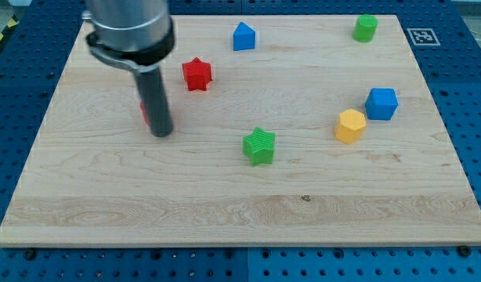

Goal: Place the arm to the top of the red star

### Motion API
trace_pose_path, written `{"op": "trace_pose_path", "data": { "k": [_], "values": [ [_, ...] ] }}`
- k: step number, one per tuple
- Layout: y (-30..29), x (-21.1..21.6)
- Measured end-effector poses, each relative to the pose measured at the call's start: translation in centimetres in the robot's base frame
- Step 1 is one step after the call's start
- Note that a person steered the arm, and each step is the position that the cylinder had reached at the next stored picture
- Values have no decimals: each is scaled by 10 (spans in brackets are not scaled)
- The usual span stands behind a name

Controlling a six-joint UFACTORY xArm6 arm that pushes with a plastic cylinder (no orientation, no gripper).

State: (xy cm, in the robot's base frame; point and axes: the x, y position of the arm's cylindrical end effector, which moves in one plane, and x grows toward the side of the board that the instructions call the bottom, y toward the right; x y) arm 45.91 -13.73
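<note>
The red star [197,74] lies on the wooden board [240,204] in the upper left part of the view. My tip [161,132] rests on the board below and to the left of the red star, apart from it. A second red block [145,113] shows as a sliver at the rod's left edge, mostly hidden behind the rod; its shape cannot be made out.
A blue house-shaped block [244,37] sits near the top centre. A green cylinder [366,28] is at the top right. A blue cube [381,103] and a yellow hexagonal block [351,126] sit at the right. A green star [259,146] lies mid-board.
</note>
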Motion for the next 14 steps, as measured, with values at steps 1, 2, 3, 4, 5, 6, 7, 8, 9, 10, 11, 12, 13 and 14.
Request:
{"op": "trace_pose_path", "data": {
  "k": [1, 2, 3, 4, 5, 6, 7, 8, 9, 10, 11, 12, 13, 14],
  "values": [
    [-26, -14],
    [-23, -14],
    [-21, -14],
    [-3, -8],
    [43, -18],
    [99, -50],
    [140, -87],
    [184, -111],
    [233, -111],
    [241, -111],
    [233, -121],
    [206, -138],
    [151, -138],
    [96, -139]
  ]
}}
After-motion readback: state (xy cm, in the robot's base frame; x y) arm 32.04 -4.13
